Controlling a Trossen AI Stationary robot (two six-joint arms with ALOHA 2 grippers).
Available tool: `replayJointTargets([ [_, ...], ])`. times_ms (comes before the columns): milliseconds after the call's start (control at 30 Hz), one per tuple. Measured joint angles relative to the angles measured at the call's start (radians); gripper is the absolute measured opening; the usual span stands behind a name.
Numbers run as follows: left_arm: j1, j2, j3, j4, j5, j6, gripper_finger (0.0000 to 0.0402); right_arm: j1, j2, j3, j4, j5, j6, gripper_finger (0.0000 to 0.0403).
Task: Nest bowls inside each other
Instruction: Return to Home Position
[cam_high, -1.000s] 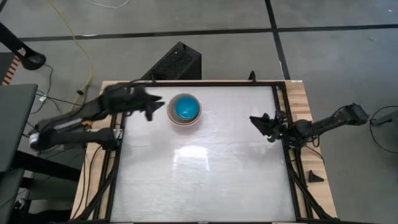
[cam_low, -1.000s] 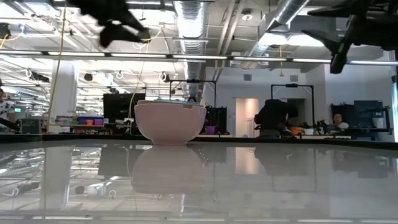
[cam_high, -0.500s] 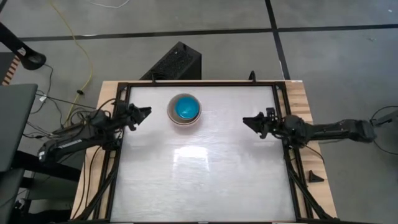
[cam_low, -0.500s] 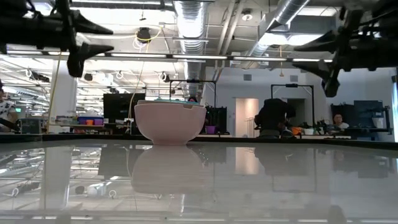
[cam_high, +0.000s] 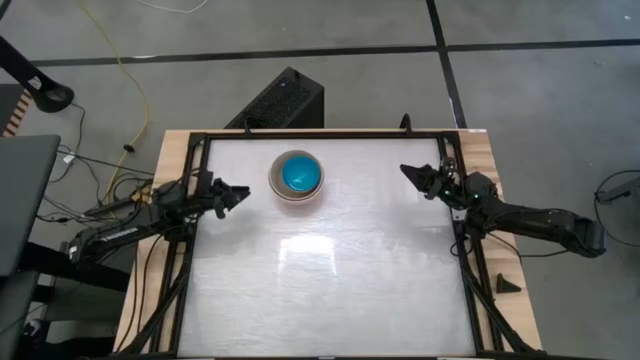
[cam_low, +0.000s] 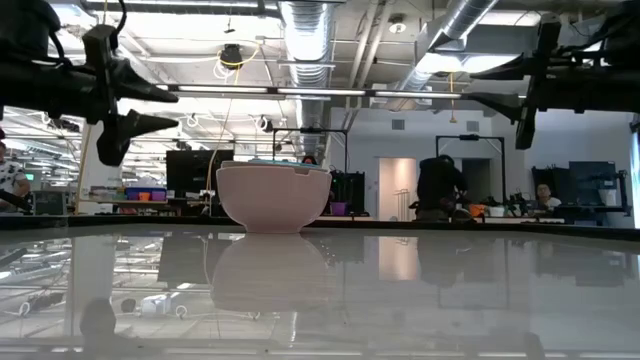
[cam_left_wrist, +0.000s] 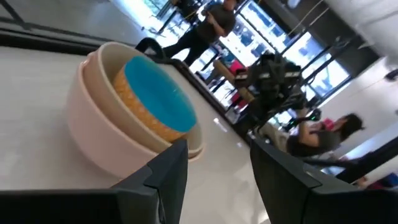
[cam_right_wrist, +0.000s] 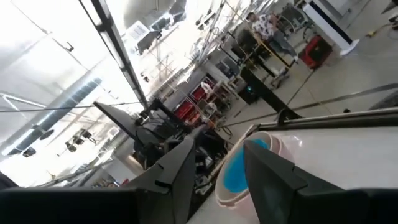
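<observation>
The bowls stand nested in one stack (cam_high: 297, 176) at the table's far middle, the stack resting by its base on the white top: a pale pink bowl (cam_low: 272, 198) outermost, a beige one inside it, a bright blue one (cam_left_wrist: 155, 99) innermost. My left gripper (cam_high: 240, 191) hovers open to the stack's left, pointing level at it, with nothing between its fingers (cam_left_wrist: 217, 168). My right gripper (cam_high: 408, 172) is open above the table's right side, pointing toward the stack (cam_right_wrist: 249, 168) from far off, also empty.
A black frame (cam_high: 190, 230) runs round the table top. A black box (cam_high: 285, 100) sits on the floor beyond the far edge. The near half of the table (cam_high: 320, 280) is bare. People (cam_low: 440, 190) are in the room behind.
My left gripper has sunk from high beside the stack, drawn back a little toward the table's left edge, and rolled. My right arm has swung, carrying its gripper toward the far edge along the table's right side. The stack of bowls has stayed put.
</observation>
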Motion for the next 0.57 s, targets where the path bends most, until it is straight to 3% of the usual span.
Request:
replayJointTargets([
  [200, 0.000, 0.044, 0.000, -0.019, -0.001, 0.138, 0.0164, 0.037, 0.001, 0.000, -0.162, -0.031, -0.125, 0.0151],
  [467, 0.000, 0.199, 0.000, -0.020, -0.004, 0.509, 0.0164, 0.134, 0.001, -0.001, -0.530, -0.068, -0.327, 0.0147],
  [567, 0.000, 0.257, -0.001, -0.020, -0.005, 0.566, 0.0164, 0.164, 0.001, -0.001, -0.600, -0.068, -0.387, 0.0147],
])
